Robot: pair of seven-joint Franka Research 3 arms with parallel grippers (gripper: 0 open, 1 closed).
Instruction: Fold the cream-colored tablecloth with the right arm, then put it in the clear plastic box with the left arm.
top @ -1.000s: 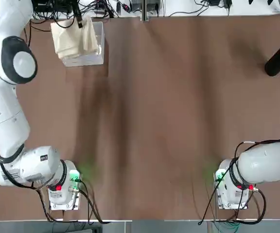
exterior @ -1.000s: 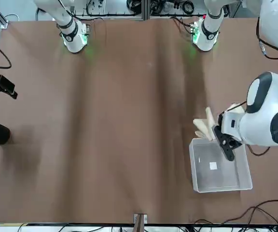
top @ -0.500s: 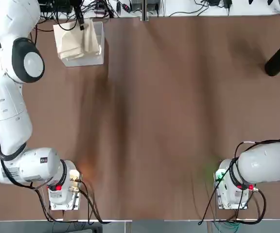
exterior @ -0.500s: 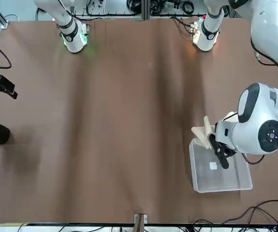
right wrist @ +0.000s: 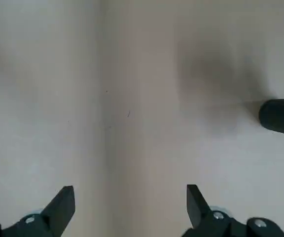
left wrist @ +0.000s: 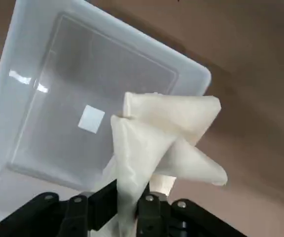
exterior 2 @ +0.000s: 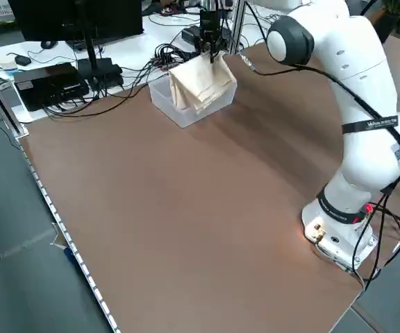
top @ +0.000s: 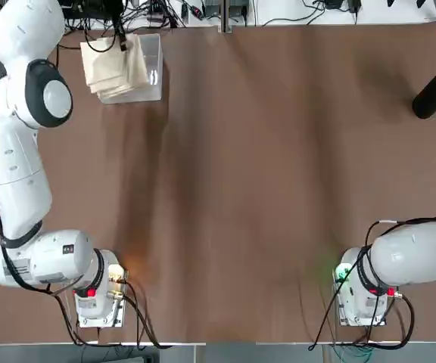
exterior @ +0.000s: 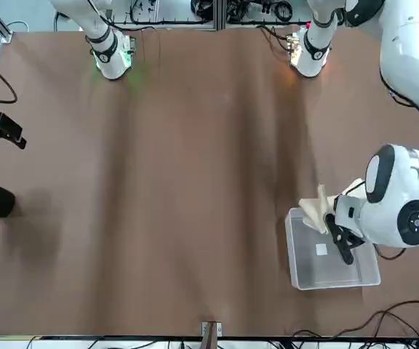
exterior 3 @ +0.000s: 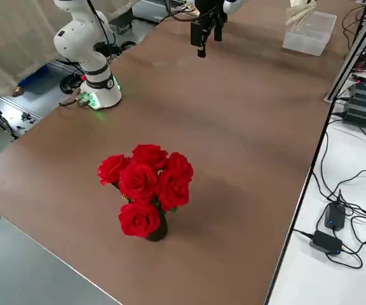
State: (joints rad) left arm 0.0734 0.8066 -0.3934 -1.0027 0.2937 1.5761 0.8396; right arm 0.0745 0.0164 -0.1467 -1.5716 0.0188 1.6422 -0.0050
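Likely soft and limp, cream-colored tablecloth (left wrist: 157,143) pinched at bunched folds by closed left gripper (left wrist: 132,210) over clear plastic box (left wrist: 58,74), far left.

**Setting: robotics lab, tabletop test bench**

Brown table (top: 263,174) with two white robot arms bolted at one edge, the left arm (top: 21,151) and the right arm (top: 415,253), bases lit green and red. Aluminium frame post (exterior 3: 354,47) at the table side. Adjoining white bench strewn with cables (exterior 2: 137,62), a black monitor (exterior 2: 75,17) and power adapters (exterior 3: 326,232). Staged prop: vase of red roses (exterior 3: 146,187). Grey floor (exterior 2: 19,263) around the rig
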